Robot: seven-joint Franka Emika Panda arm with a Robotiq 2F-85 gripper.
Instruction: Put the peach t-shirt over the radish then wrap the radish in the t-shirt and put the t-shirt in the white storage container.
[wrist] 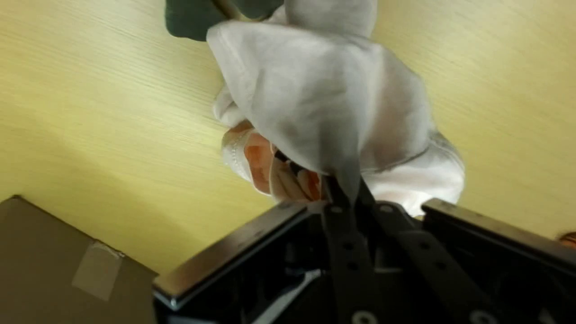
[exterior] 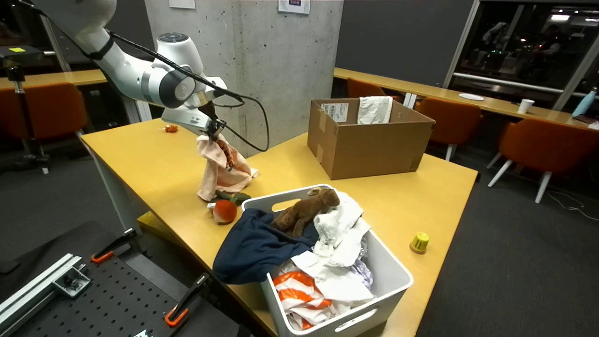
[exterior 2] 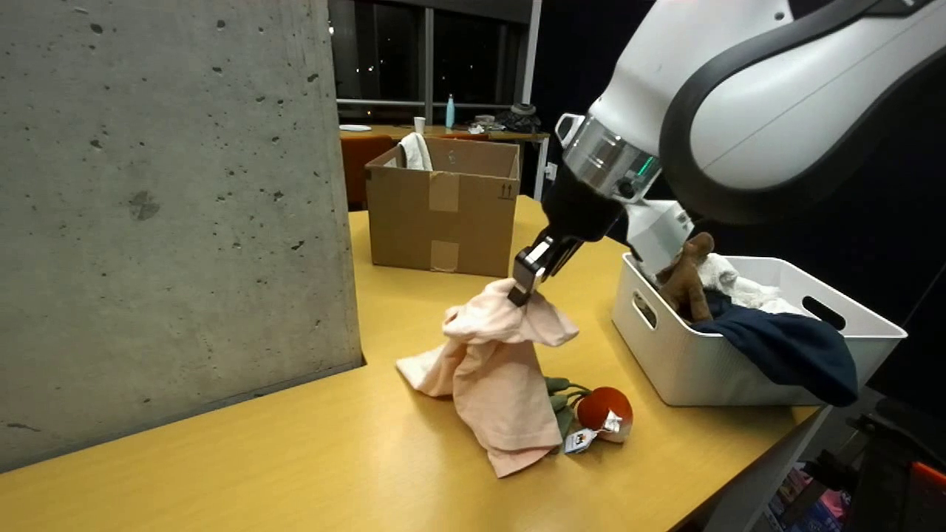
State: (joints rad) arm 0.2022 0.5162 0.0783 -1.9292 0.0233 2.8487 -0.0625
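My gripper is shut on the peach t-shirt and holds it bunched above the table; the gripper shows in both exterior views (exterior: pixel 215 132) (exterior 2: pixel 522 294) and the wrist view (wrist: pixel 350 191). The t-shirt (exterior: pixel 216 171) hangs down with its lower edges on the table, also seen in the other views (exterior 2: pixel 506 395) (wrist: pixel 310 85). The red and white toy radish (exterior: pixel 224 212) (exterior 2: pixel 607 414) lies beside it, its bulb uncovered. Its green leaves (wrist: pixel 191 20) lie against the hanging cloth, partly hidden in an exterior view. The white storage container (exterior: pixel 395 299) (exterior 2: pixel 643 351) stands near the radish.
The container holds a navy cloth (exterior: pixel 259 248) draped over its rim, a brown plush animal (exterior: pixel 304 211) and white cloths. A cardboard box (exterior: pixel 379 152) (exterior 2: pixel 443 222) stands farther along the table. A concrete pillar (exterior 2: pixel 177 222) borders the table. A yellow cup (exterior: pixel 420 243) stands near an edge.
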